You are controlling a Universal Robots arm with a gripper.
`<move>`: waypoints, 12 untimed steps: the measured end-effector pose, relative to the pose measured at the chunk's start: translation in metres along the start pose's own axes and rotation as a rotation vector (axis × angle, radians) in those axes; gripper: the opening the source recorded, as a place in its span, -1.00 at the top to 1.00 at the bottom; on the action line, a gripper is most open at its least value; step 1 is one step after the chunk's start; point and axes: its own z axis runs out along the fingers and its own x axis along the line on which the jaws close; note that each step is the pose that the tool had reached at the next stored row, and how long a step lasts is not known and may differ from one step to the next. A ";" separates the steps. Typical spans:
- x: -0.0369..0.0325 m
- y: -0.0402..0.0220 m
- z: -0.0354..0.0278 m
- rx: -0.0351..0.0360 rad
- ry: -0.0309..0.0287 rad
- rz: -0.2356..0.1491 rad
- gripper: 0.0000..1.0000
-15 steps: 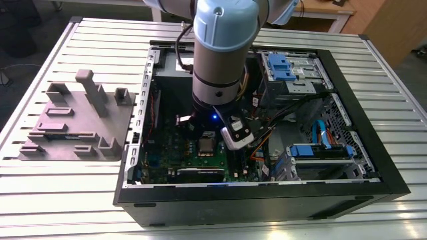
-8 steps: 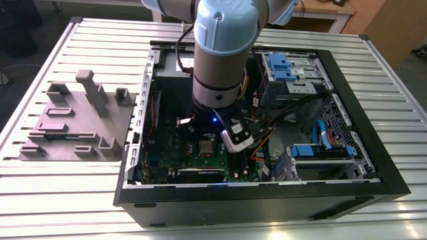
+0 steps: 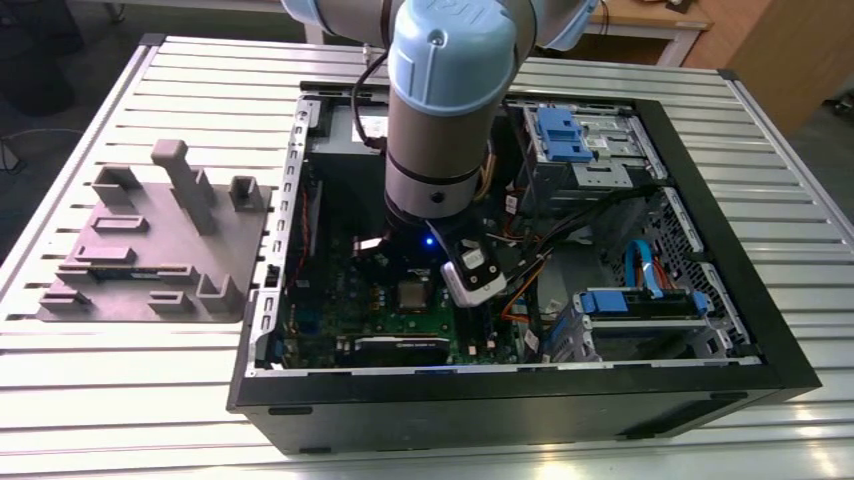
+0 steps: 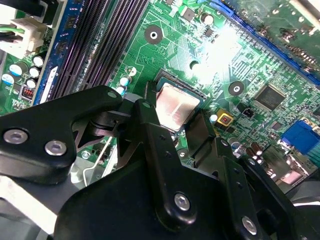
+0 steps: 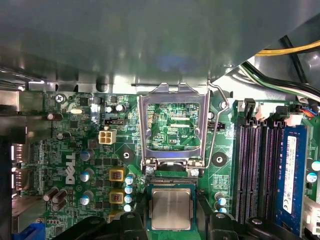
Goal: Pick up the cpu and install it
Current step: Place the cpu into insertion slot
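Straight above the small flat silvery square cpu (image 4: 176, 107), with the black gripper (image 4: 174, 114) at its sides. Sitting in the socket of the green motherboard (image 5: 75, 150), at six o'clock of the grey arm wrist (image 3: 434, 150) in the exterior view.

In the second wrist view the gripper (image 4: 174, 118) covers one edge of the cpu (image 4: 176, 102); whether they touch cannot be told. In the exterior view the arm (image 3: 447, 110) hides much of the motherboard (image 3: 380, 325) and the gripper's tip.
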 end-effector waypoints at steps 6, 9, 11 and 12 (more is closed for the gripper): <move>0.0000 0.0000 0.0002 0.0000 0.0000 0.000 0.05; 0.0000 0.0000 0.0003 -0.0001 0.0000 0.000 0.04; 0.0000 0.0000 0.0004 -0.0001 0.0000 0.000 -0.09; 0.0000 0.0000 0.0004 -0.0001 0.0000 0.000 -0.09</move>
